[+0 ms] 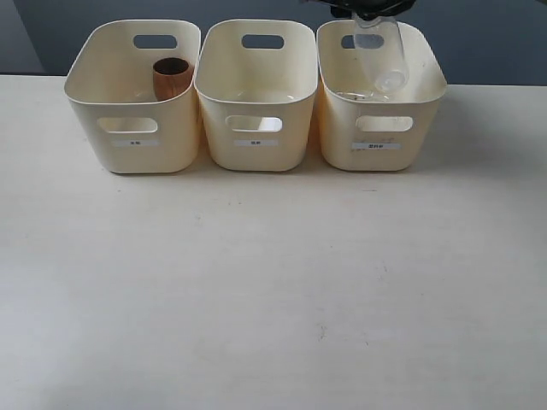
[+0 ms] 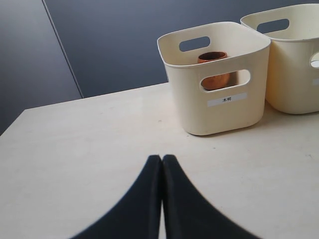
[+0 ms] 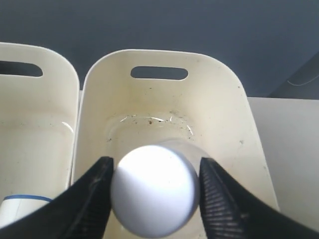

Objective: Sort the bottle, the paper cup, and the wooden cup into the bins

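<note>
Hanging cap-up over the right bin [image 1: 432,81], the bottle [image 1: 380,55] is clamped by the right hand [image 3: 154,191] so it can be dropped straight in, while the left hand [image 2: 162,164] is kept closed and empty.

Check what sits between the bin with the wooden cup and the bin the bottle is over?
The middle bin, seen in the exterior view. It stands between the left bin holding the wooden cup and the right bin under the bottle.
</note>
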### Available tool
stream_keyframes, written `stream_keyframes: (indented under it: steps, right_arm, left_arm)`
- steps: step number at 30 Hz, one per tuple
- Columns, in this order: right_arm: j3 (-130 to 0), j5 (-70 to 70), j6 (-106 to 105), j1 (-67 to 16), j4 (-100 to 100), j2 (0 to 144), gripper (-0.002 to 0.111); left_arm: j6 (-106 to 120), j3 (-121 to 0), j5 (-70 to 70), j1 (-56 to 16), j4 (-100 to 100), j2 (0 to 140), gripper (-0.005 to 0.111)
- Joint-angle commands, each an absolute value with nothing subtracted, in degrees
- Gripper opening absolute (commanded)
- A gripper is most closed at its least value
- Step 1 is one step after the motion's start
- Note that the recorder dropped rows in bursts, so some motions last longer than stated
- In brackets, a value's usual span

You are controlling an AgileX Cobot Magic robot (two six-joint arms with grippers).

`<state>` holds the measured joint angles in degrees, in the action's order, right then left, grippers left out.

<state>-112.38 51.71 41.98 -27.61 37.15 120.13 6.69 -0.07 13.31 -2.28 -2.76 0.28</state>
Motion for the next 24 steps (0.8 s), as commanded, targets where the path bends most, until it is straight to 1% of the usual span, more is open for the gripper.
stream_keyframes:
  steps: [1, 6, 11, 12, 13, 14, 15, 16, 17, 18, 19, 24]
  right_arm:
    - [-112.11, 52.61, 41.62, -27.32, 38.38, 119.77, -0.001]
    - [-112.11, 53.89, 36.09, -27.32, 37.97, 119.77, -0.001]
    - [-112.11, 54.44, 35.52, -27.32, 38.24, 119.77, 0.001]
    - [-112.11, 54.15, 35.52, -27.32, 38.24, 119.77, 0.01]
    - [-112.11, 54.07, 35.52, -27.32, 38.24, 119.77, 0.016]
    - [-112.11, 54.02, 35.52, -27.32, 38.24, 119.77, 0.038]
    - [-112.11, 54.27, 35.52, -27.32, 38.01, 119.77, 0.052]
    - [-112.11, 54.33, 35.52, -27.32, 37.64, 119.77, 0.077]
    - [-112.11, 54.33, 35.52, -27.32, 37.64, 119.77, 0.086]
    - [-112.11, 54.79, 35.38, -27.32, 37.64, 119.77, 0.102]
    - [-112.11, 55.15, 35.22, -27.32, 37.64, 119.77, 0.104]
    - [-112.11, 59.86, 35.22, -27.32, 38.4, 119.77, 0.104]
  left_arm:
    - [6.58, 0.0, 13.26, -2.47, -2.47, 0.0, 0.0]
    - [6.58, 0.0, 13.26, -2.47, -2.47, 0.0, 0.0]
    - [6.58, 0.0, 13.26, -2.47, -2.47, 0.0, 0.0]
    - [6.58, 0.0, 13.26, -2.47, -2.47, 0.0, 0.0]
    - [6.58, 0.0, 13.26, -2.47, -2.47, 0.0, 0.0]
    - [6.58, 0.0, 13.26, -2.47, -2.47, 0.0, 0.0]
    - [6.58, 0.0, 13.26, -2.47, -2.47, 0.0, 0.0]
    - [6.58, 0.0, 13.26, -2.47, -2.47, 0.0, 0.0]
    - [6.58, 0.0, 13.26, -2.47, -2.47, 0.0, 0.0]
    - [6.58, 0.0, 13.26, -2.47, -2.47, 0.0, 0.0]
    - [6.58, 0.0, 13.26, -2.47, -2.47, 0.0, 0.0]
    - [6.58, 0.0, 13.26, -2.47, -2.47, 0.0, 0.0]
